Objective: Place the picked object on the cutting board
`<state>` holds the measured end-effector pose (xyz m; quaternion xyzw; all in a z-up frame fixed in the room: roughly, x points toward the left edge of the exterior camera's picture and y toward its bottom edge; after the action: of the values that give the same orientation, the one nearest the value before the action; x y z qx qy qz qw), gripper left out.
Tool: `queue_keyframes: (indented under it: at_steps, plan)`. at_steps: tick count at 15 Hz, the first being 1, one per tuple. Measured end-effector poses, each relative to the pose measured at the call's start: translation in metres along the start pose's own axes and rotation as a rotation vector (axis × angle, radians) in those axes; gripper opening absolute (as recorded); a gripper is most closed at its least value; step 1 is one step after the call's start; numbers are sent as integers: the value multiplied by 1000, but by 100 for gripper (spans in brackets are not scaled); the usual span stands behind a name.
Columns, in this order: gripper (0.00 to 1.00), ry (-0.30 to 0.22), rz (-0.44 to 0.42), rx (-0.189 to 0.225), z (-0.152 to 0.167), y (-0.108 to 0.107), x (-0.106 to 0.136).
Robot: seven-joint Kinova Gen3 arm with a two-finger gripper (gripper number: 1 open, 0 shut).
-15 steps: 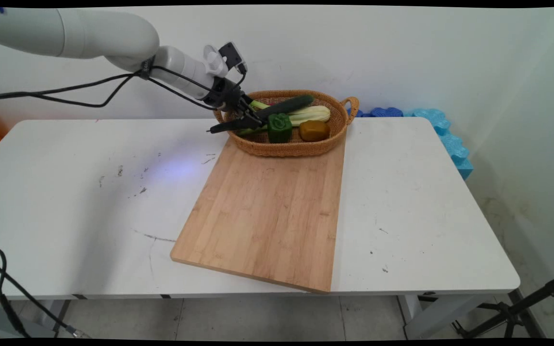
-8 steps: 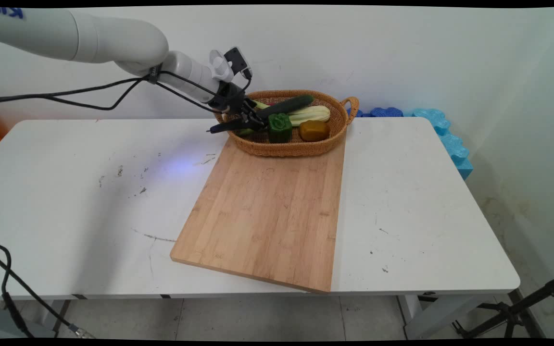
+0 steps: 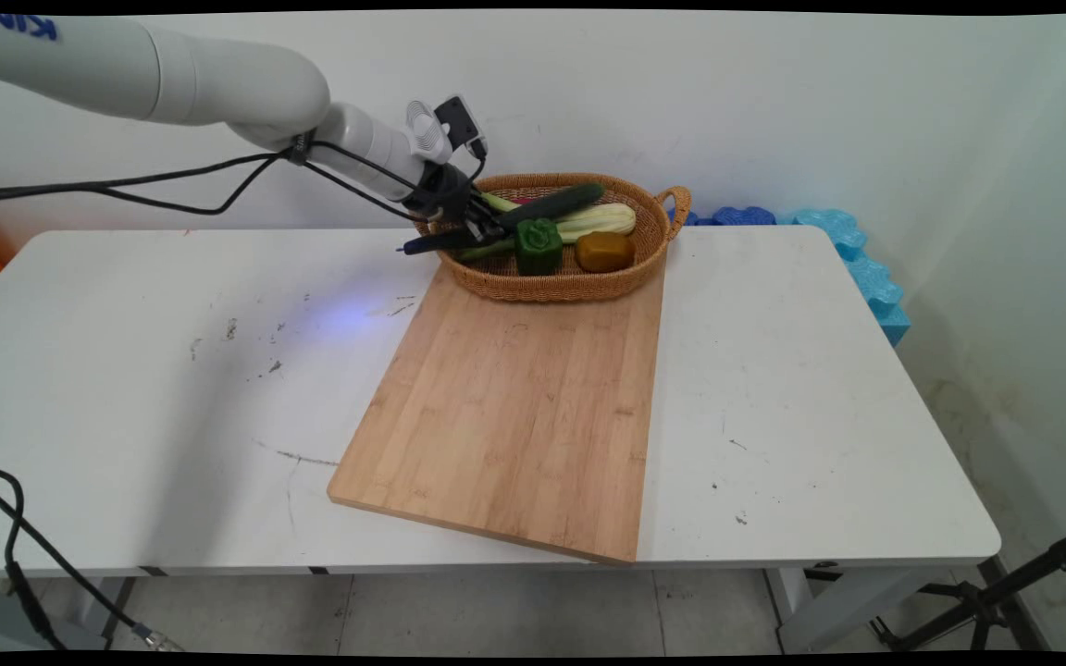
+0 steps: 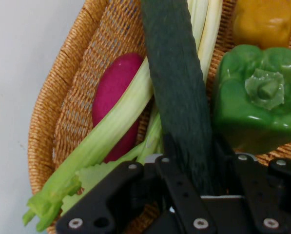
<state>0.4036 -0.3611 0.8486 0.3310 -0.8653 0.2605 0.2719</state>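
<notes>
From the main view, your hand (image 3: 482, 225) sits at the left end of the woven basket (image 3: 653, 242), which stands at the back of the white worktop (image 3: 126, 388) with its near rim touching the far edge of the wooden cutting board (image 3: 519, 412). It is clamped on a dark green cucumber (image 3: 559, 200) that slants up and to the right across the basket, one end raised above the rim. In front of the cucumber you see a green bell pepper (image 3: 539, 245), a yellow-brown pepper (image 3: 604, 251) to its right, and a pale leafy stalk vegetable (image 3: 600, 220) lying behind them. Blue foam blocks (image 3: 852, 248) line the wall past the worktop's far right corner.

From the hand view, the cucumber (image 4: 177, 87) runs straight up from between your fingers (image 4: 184, 187), gripped there. The green bell pepper (image 4: 257, 97) lies just beside it on the right, the yellow-brown pepper (image 4: 264, 22) beyond that. To the left you see pale green celery stalks (image 4: 101, 141) and a magenta vegetable (image 4: 117, 97) on the basket (image 4: 57, 107) floor.
</notes>
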Motion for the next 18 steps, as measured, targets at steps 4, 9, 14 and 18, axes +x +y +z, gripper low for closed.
queue_keyframes:
  at_steps: [4, 9, 14, 18]
  plan:
    - [0, 7, 18, 5, -1, 1, 1]
    - [0, 26, 39, 7, -11, 2, 4]
    - [0, 50, 68, 3, -29, 3, 10]
    - [0, 67, 102, -7, -46, 6, 16]
